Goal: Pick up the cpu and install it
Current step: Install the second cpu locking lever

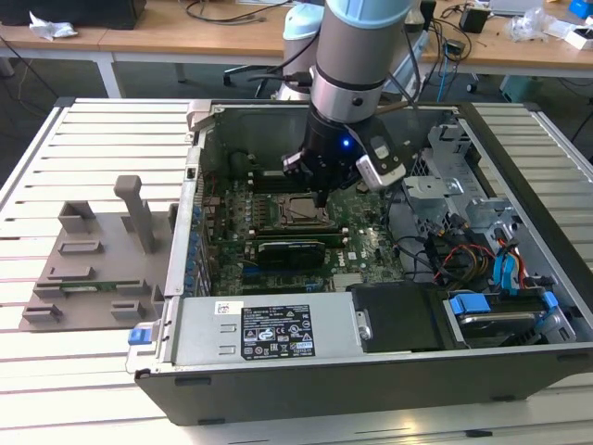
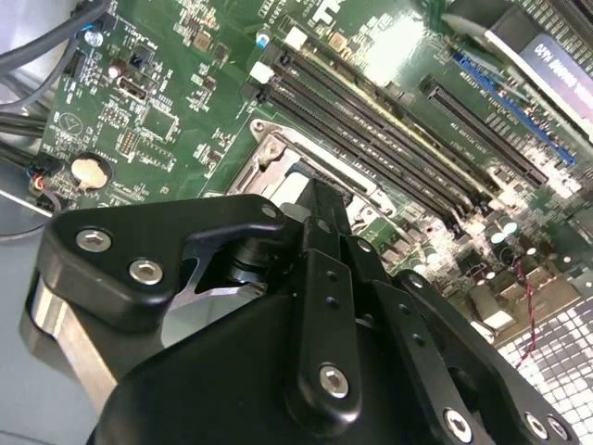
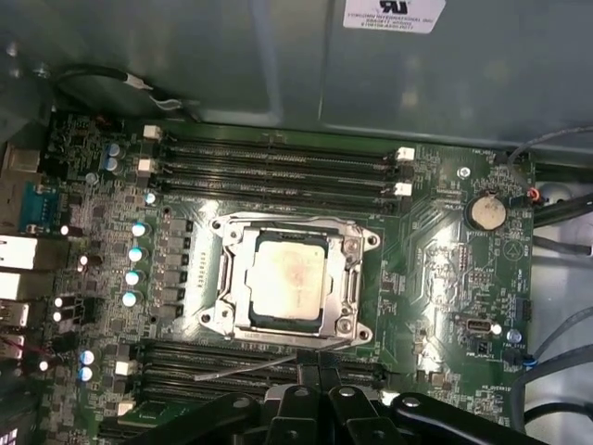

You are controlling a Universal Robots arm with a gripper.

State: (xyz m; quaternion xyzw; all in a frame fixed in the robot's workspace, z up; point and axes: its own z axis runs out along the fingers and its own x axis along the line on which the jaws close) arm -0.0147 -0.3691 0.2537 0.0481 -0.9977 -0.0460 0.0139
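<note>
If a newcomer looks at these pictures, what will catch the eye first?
The arm's black tool reaching into the open computer case, just above the green motherboard. In the first wrist view, the silvery cpu sits inside the metal socket frame, between rows of dark memory slots.

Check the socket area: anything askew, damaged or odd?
Nothing stands out. In the first wrist view the cpu lies flat and square inside the socket frame, edges parallel to it. The motherboard around it looks intact. The end effector hangs just above the socket in the exterior view.
</note>
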